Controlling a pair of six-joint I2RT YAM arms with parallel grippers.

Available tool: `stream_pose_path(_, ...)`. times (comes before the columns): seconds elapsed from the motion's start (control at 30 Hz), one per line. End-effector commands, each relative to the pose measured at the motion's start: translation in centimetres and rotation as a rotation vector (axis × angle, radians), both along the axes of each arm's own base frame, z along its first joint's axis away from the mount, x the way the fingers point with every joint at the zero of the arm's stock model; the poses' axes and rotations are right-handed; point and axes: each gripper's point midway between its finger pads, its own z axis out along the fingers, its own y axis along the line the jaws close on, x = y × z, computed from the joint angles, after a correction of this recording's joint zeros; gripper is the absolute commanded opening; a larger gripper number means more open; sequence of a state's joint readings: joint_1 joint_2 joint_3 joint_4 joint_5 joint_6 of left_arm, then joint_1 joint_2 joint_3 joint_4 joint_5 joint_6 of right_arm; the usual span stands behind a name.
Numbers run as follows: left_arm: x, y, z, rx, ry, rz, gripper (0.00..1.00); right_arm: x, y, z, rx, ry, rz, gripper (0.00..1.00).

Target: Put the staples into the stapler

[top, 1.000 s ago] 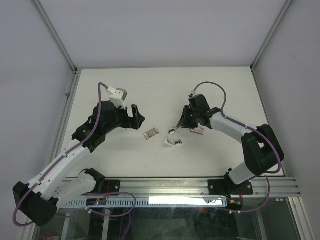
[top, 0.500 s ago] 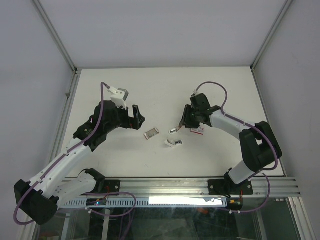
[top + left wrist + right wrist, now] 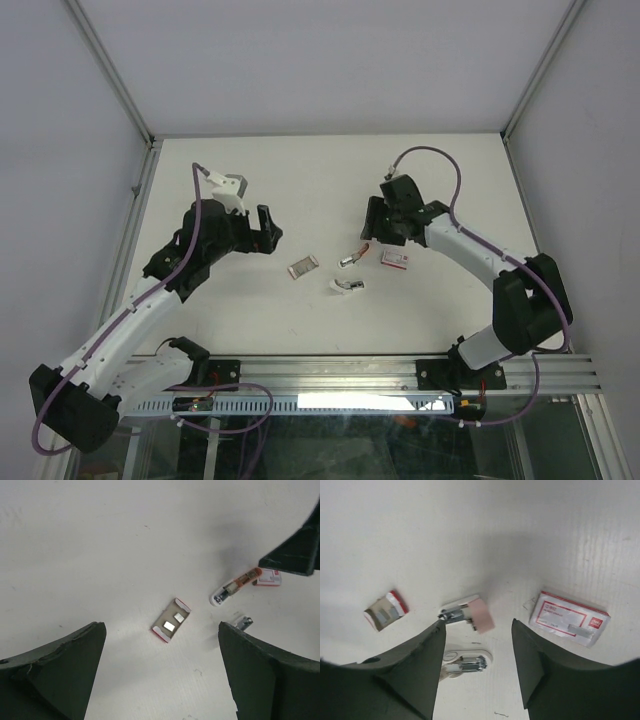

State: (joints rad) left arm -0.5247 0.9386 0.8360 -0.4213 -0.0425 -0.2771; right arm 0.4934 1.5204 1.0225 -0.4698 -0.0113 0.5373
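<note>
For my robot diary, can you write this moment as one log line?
left hand open, empty | right hand open, empty, near stapler | staples on table, not in stapler

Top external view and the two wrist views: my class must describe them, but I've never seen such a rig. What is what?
Two robot arms are bolted at the near edge of a white table. The top view looks down from above and behind them. Each wrist view comes from a camera on one arm, so the dark shapes at its bottom edge are that arm's own fingers. On the table lie a small tray of staples, a red-and-white box and two white-and-metal stapler pieces. The left end effector and the right end effector are both open, holding nothing.
</note>
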Motion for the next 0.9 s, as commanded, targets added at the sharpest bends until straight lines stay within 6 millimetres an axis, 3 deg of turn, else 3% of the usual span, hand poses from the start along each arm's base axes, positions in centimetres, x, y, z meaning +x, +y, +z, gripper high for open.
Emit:
stream_pose_path(0.0, 1.9, 2.7, 0.9, -0.088, -0.007, 0.084, 0.99, 1.2, 3.2, 7.2, -0.024, -0.203, 0.072, 0.56)
stream_pose_path(0.17, 3.4, 6.1, 1.0, -0.154, 0.014, 0.178, 0.99, 0.3, 9.0, 7.2, -0.046, -0.219, 0.227, 0.48)
stream_pose_path(0.33, 3.6, 10.4, 2.4, -0.099, -0.067, 0.357, 0.99, -0.4, 14.1, 5.4, -0.119, -0.218, 0.369, 0.43)
stream_pose_path(0.43, 3.1, 11.4, 3.4, -0.093, -0.115, 0.400, 0.99, -0.7, 16.4, 3.9, -0.169, -0.211, 0.428, 0.41)
stream_pose_path(0.57, 3.2, 11.3, 3.2, -0.091, -0.110, 0.393, 0.99, -0.9, 19.1, 2.3, -0.208, -0.204, 0.486, 0.39)
stream_pose_path(0.87, 3.3, 10.8, 3.0, -0.098, -0.097, 0.368, 0.99, -2.2, 20.3, -1.5, -0.295, -0.144, 0.541, 0.35)
